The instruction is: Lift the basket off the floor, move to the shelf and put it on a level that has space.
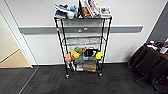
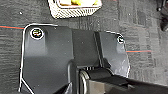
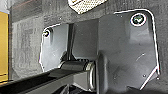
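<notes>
The shelf (image 1: 82, 42), a tall narrow wire rack on black poles, stands against the white wall straight ahead in the head view. Its top tier is crowded with books and toys. The level (image 1: 83, 41) below that is a bare silvery grid. Lower down, one tier holds colourful blocks (image 1: 75, 54). The cream woven basket (image 2: 75, 10) sits on the dark carpet floor (image 1: 50, 80) in the left wrist view, with yellow things inside. A corner of the basket (image 3: 86, 5) also shows in the right wrist view.
A doorway onto tan wooden floor (image 1: 13, 60) opens at the left. At the right stands a dark draped table (image 1: 150, 60) with clutter on it. A brown bag (image 1: 89, 65) sits on the rack's bottom tier. Thin red lines (image 2: 11, 27) cross the carpet.
</notes>
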You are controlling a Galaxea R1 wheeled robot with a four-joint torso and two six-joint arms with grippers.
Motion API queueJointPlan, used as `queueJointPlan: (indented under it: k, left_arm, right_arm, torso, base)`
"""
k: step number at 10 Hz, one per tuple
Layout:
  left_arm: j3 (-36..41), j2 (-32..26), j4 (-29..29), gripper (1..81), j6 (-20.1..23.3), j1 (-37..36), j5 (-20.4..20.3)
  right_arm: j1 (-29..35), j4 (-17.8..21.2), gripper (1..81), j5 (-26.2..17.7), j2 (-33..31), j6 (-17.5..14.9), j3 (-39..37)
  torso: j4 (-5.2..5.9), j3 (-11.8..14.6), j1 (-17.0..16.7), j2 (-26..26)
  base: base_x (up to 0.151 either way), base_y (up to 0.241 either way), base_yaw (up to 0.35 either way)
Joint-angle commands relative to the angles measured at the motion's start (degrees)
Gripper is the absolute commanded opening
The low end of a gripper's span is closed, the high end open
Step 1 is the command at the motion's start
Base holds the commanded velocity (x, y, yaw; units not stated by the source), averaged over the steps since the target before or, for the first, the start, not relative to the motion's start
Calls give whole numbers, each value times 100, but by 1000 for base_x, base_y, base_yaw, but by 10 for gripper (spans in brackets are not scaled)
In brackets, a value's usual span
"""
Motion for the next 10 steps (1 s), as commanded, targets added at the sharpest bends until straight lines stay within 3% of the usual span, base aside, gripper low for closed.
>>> queueJointPlan:
  k: [1, 5, 10]
  left_arm:
    - [42, -62, 38, 811, 6, -192, 310]
    - [25, -62, 38, 811, 6, -184, 310]
    - [25, -53, 38, 811, 14, -192, 310]
  right_arm:
    - [182, 10, 811, -340, -44, 4, 21]
    - [182, 1, 811, -340, -35, 4, 12]
    - [182, 1, 811, -340, -35, 4, 3]
  torso:
    - [0, 0, 0, 0]
    - [0, 0, -2, 2]
    - [0, -2, -2, 5]
  base:
    - [70, 0, 0]
    - [68, 0, 0]
    - [0, 0, 0]
